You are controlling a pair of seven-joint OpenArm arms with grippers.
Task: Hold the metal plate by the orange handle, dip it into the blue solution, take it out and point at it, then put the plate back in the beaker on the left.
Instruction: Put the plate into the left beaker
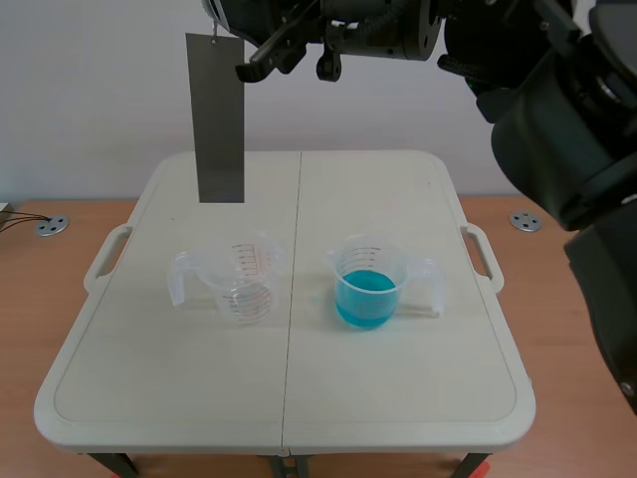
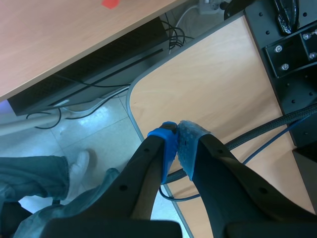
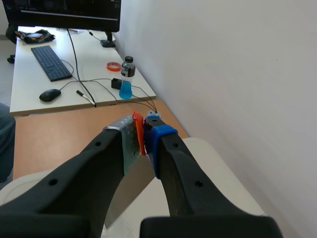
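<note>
The grey metal plate (image 1: 219,119) hangs upright high above the table's far left, well above the beakers. In the right wrist view my right gripper (image 3: 143,136) is shut on the plate's orange handle (image 3: 139,131), and the plate (image 3: 130,191) hangs down below the fingers. The empty clear beaker (image 1: 239,284) stands left of centre. The beaker of blue solution (image 1: 368,289) stands right of centre. My left gripper (image 2: 177,136) is shut on nothing, over a desk corner and the floor. Black fingers (image 1: 267,58) end beside the plate's upper right edge; whose they are I cannot tell.
Both beakers stand on a white folding table (image 1: 149,398) with side handles. The right arm's bulk (image 1: 567,129) fills the upper right. A person's legs (image 2: 34,178) show on the floor below the left gripper. A desk with a keyboard (image 3: 49,62) and a bottle (image 3: 127,77) lies beyond the right gripper.
</note>
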